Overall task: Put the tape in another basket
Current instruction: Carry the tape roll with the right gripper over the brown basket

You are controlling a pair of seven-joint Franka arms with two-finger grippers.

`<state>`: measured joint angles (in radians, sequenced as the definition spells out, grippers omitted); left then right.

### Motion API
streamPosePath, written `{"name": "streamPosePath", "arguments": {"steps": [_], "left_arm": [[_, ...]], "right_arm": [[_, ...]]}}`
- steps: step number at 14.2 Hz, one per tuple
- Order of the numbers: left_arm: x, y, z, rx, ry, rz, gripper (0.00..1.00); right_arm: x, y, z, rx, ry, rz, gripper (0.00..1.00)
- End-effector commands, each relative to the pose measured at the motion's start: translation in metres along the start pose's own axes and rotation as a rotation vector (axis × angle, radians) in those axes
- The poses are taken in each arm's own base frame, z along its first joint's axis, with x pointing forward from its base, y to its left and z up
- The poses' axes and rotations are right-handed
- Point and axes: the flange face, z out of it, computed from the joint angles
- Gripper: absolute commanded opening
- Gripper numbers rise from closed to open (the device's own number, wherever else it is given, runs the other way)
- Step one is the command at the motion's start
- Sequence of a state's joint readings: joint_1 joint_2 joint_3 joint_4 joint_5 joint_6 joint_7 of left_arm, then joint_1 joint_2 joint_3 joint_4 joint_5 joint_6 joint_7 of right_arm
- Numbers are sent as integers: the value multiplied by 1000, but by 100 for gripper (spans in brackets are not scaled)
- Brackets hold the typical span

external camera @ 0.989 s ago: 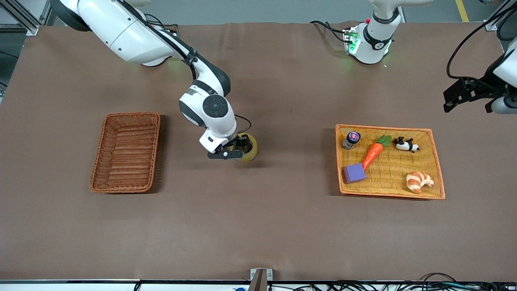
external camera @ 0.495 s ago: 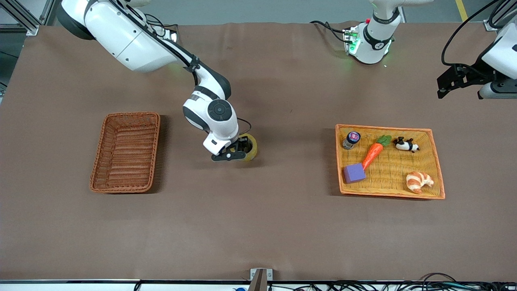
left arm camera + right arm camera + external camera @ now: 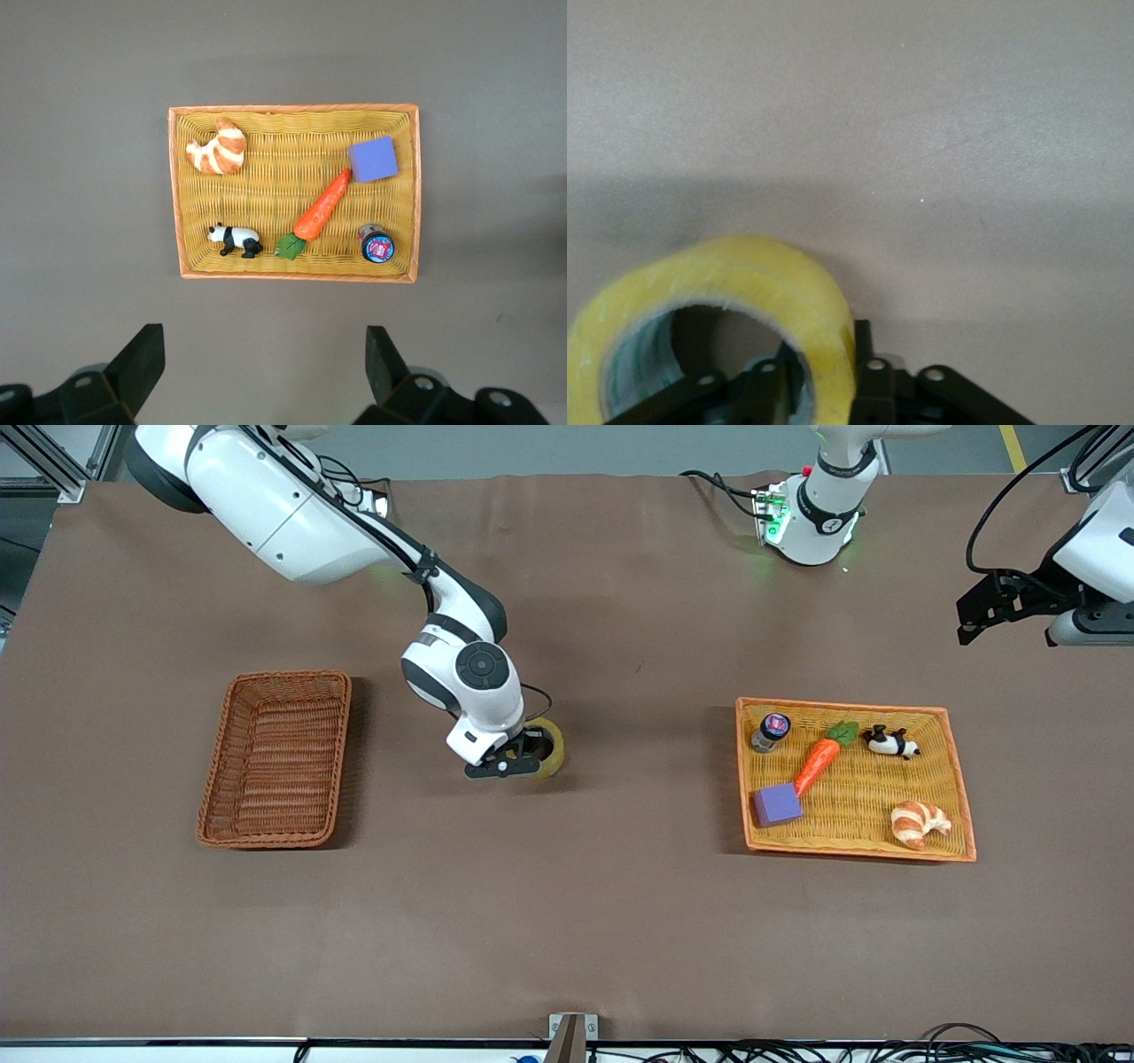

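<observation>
Tape [image 3: 547, 748] sits mid-table between the basket [image 3: 276, 757] and orange tray [image 3: 959, 779], out of both; your right gripper [image 3: 512, 764] pinches its wall, one finger inside. Lift, carry and drop remain. Left gripper [image 3: 983, 607] waits beside the tray, fingers wide

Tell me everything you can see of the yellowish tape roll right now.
The translucent yellowish ring-shaped tape roll, with a pale grey inner core, lies on the bare brown table between the dark reddish-brown wicker basket and the flat orange woven tray. The right gripper is shut on its wall, one finger inside the core, one outside.
</observation>
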<state>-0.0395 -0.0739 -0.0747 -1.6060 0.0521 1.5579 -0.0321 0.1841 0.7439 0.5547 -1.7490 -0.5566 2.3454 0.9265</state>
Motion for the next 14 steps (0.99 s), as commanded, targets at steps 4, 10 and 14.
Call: {"name": "streamPosePath", "arguments": {"steps": [4, 10, 14], "left_arm": [[-3, 5, -7, -9, 19, 8, 100], [-6, 19, -11, -6, 26, 20, 100], [-7, 30, -13, 3, 31, 42, 100]], "right_arm": [[15, 18, -23, -29, 29, 20, 0], [44, 92, -128, -94, 15, 53, 0], [61, 195, -175, -69, -32, -12, 0]]}}
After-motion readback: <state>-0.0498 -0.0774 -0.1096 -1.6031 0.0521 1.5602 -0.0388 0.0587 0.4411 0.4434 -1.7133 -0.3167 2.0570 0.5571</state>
